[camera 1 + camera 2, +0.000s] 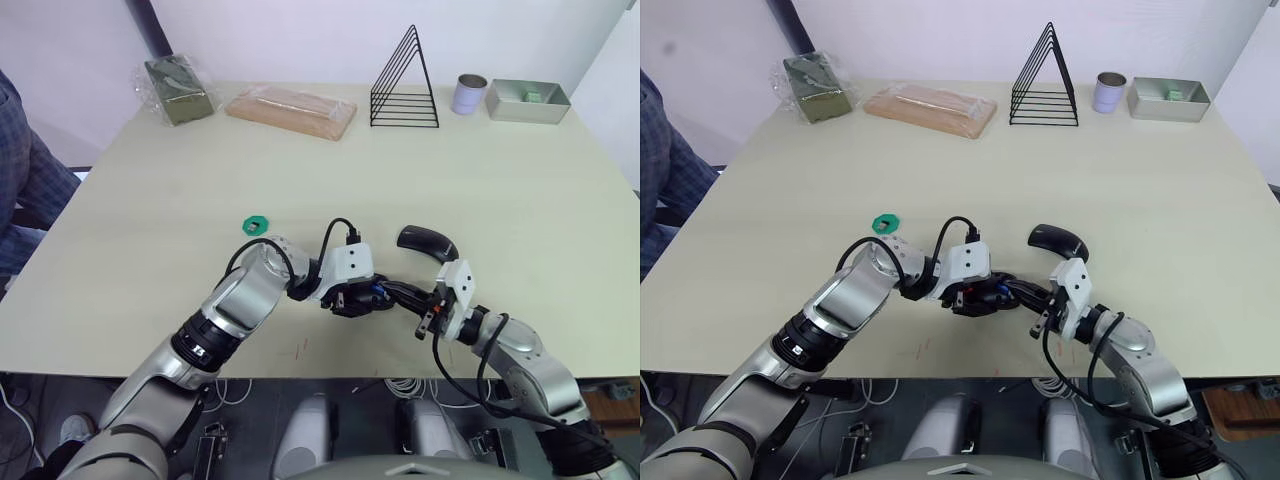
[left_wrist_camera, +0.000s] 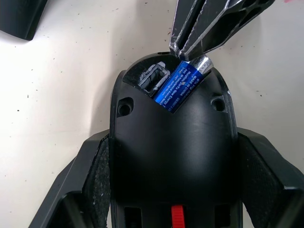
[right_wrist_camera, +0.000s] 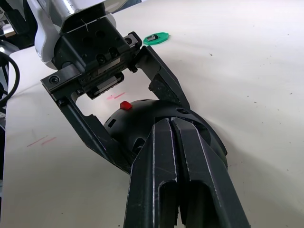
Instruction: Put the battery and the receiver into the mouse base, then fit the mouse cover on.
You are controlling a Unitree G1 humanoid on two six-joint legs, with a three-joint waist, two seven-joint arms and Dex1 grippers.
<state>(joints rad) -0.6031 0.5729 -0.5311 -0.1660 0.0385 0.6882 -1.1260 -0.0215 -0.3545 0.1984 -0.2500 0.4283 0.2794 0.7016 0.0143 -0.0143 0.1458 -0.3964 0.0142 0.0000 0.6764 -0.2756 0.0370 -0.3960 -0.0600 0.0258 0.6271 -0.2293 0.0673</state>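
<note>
The black mouse base (image 2: pixel 173 156), with a red patch near its tail, rests on the table between the fingers of my left gripper (image 1: pixel 360 300), which is shut on its two sides. The blue battery (image 2: pixel 180 88) lies slanted in the hollow compartment, its silvery end sticking up over the rim. My right gripper (image 2: pixel 183 51) is shut, and its tips touch that end of the battery. The plain black mouse cover (image 1: pixel 428 240) lies just beyond my right wrist. A green disc (image 1: pixel 256 224) left of the arms carries a tiny dark nub, the receiver (image 3: pixel 152 37).
Along the far edge stand a wrapped green box (image 1: pixel 178 88), a wrapped tan block (image 1: pixel 292 110), a black wire rack (image 1: pixel 405 85), a cup (image 1: pixel 469 94) and a grey tray (image 1: pixel 528 100). A person's sleeve (image 1: pixel 20 180) is at the left. The table's front edge lies close in front of the mouse base.
</note>
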